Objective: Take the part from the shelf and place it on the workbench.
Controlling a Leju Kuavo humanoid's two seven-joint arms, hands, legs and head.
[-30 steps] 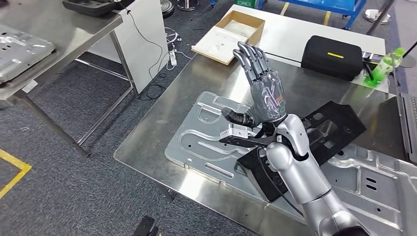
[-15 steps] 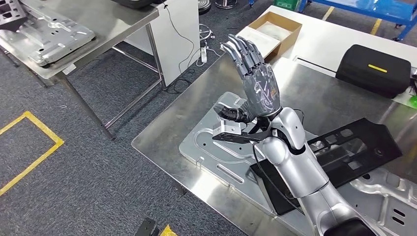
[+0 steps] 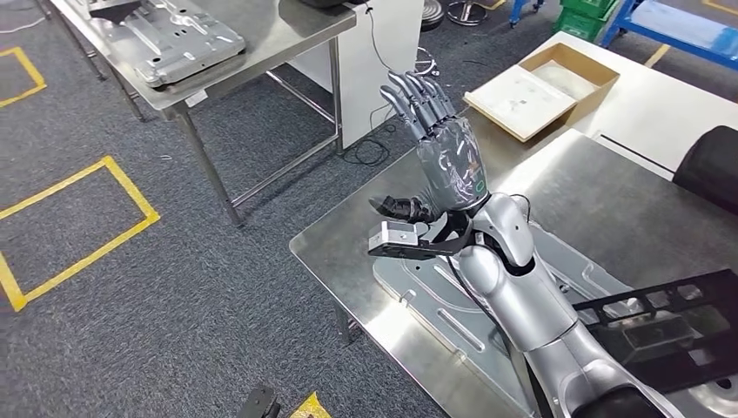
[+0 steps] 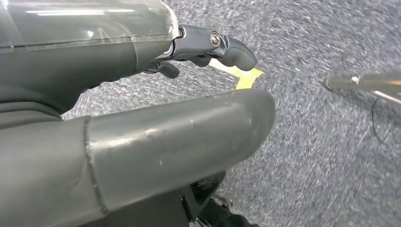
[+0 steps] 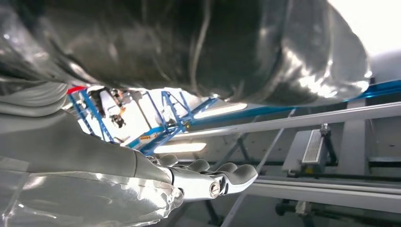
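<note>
My right hand [image 3: 444, 148] is raised above the near-left corner of the steel workbench [image 3: 335, 248], fingers straight and spread, holding nothing. In the right wrist view its fingers [image 5: 208, 182] point up toward ceiling beams. A silver stamped panel [image 3: 452, 309] lies on the workbench under my forearm, and a black frame part [image 3: 670, 326] lies to its right. Another silver stamped part [image 3: 187, 39] rests on a steel table [image 3: 261, 39] at the far left. My left hand [image 4: 142, 118] hangs over grey carpet, thumb and fingers apart, with nothing in it.
A white cabinet [image 3: 383, 48] stands between the two tables, with cables [image 3: 370, 152] on the floor beside it. An open cardboard box [image 3: 544, 83] sits on a white table behind the workbench. A black case [image 3: 714, 165] is at the right edge. Yellow tape [image 3: 87, 213] marks the carpet on the left.
The whole picture has slid to the right, so the camera has turned left; the far-left table has come further into view. My raised right hand keeps its open pose.
</note>
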